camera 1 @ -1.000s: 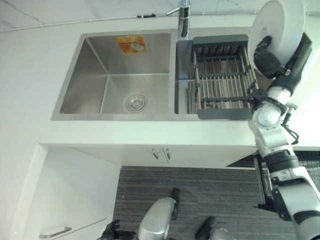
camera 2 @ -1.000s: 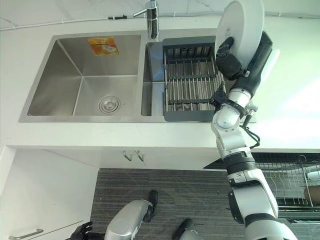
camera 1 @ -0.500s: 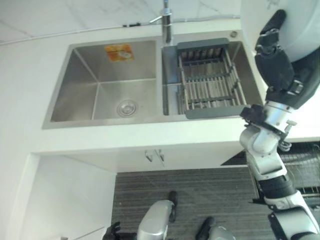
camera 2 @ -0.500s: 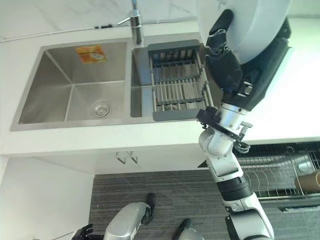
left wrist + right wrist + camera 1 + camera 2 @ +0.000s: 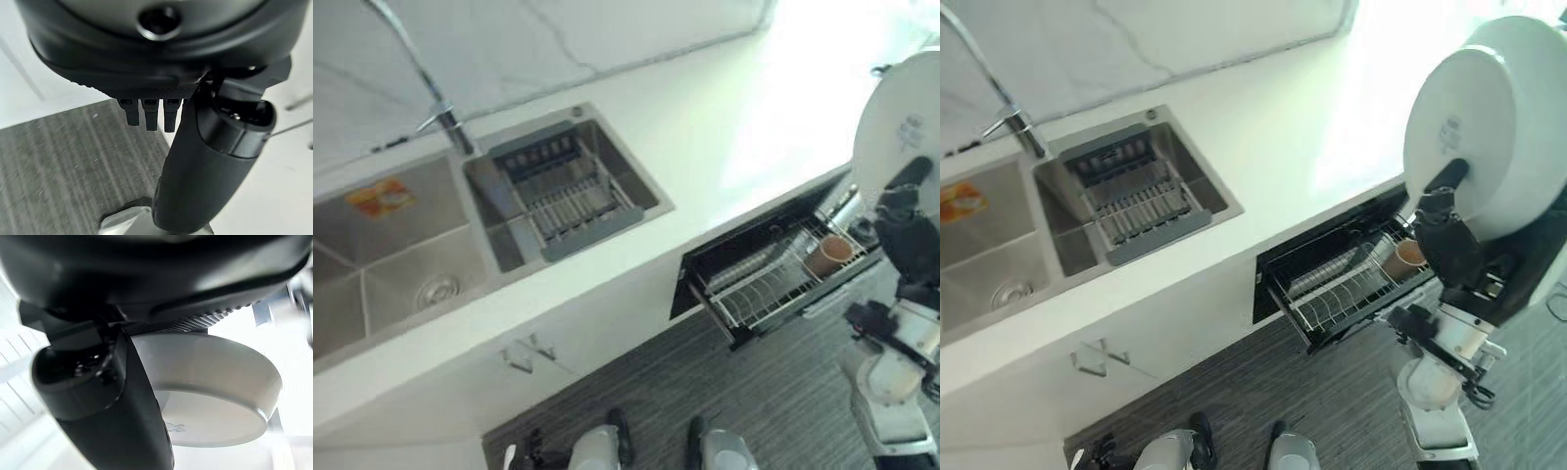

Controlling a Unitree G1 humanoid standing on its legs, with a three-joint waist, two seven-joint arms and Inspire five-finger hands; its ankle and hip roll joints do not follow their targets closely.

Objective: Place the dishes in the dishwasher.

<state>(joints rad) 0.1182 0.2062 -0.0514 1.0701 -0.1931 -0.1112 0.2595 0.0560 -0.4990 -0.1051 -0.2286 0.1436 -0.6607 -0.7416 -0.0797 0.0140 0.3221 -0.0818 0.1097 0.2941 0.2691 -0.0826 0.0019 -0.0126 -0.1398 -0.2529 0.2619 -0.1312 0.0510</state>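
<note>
My right hand (image 5: pixel 1451 235) has its thumb pressed across the underside of a white plate (image 5: pixel 1489 122), pinching it against fingers hidden behind the dish. I see the plate held up on edge, nearly vertical, its base facing my cameras and its rim standing tall above the hand. It hangs in the air above and just past the pulled-out dishwasher rack (image 5: pixel 1347 284), which holds a brown cup (image 5: pixel 1409 256). Further off sits the sink (image 5: pixel 401 264) with its dish drainer (image 5: pixel 566 196). My left hand (image 5: pixel 205 161) hangs over grey floor (image 5: pixel 58 166), fingers relaxed, holding nothing.
</note>
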